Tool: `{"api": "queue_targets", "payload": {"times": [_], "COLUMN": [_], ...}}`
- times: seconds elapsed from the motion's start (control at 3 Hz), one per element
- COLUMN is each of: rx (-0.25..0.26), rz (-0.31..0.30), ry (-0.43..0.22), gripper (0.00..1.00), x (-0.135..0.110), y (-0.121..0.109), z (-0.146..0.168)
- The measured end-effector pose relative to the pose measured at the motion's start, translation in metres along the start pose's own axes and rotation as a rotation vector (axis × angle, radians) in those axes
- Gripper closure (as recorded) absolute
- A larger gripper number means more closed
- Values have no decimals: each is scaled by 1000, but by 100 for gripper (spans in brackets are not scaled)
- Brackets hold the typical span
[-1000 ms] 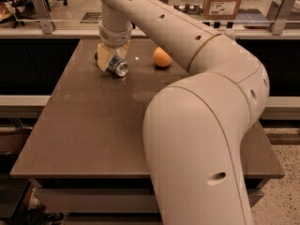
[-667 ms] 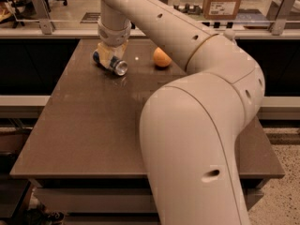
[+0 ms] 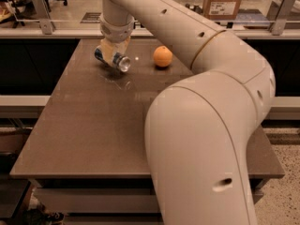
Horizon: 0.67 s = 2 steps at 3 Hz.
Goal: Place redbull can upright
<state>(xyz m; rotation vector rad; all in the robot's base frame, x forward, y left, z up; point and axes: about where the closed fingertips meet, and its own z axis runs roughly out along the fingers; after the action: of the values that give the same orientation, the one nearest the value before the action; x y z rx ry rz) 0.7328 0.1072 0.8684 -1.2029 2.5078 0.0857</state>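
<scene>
The redbull can (image 3: 112,59) is a slim blue and silver can, tilted nearly on its side with its silver end facing me. My gripper (image 3: 112,54) reaches down from the white arm at the far left part of the brown table (image 3: 93,125) and is shut on the can, holding it just above the tabletop. Its reflection shows on the table under it.
An orange (image 3: 162,56) sits on the table to the right of the can, apart from it. My large white arm (image 3: 206,125) fills the right foreground. A cardboard box (image 3: 223,2) and counters stand behind the table's far edge.
The can has been lifted slightly off the tabletop in my gripper and remains tilted. The arm has shifted a little.
</scene>
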Motion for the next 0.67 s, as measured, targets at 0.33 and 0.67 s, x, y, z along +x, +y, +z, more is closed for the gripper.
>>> {"api": "queue_targets", "payload": {"times": [0.33, 0.67], "rx": [51, 107], "rz": [-22, -57], "ry": [16, -3], "gripper": [100, 100], "x": [15, 26], "y": [-3, -6], "z": [-23, -53]}}
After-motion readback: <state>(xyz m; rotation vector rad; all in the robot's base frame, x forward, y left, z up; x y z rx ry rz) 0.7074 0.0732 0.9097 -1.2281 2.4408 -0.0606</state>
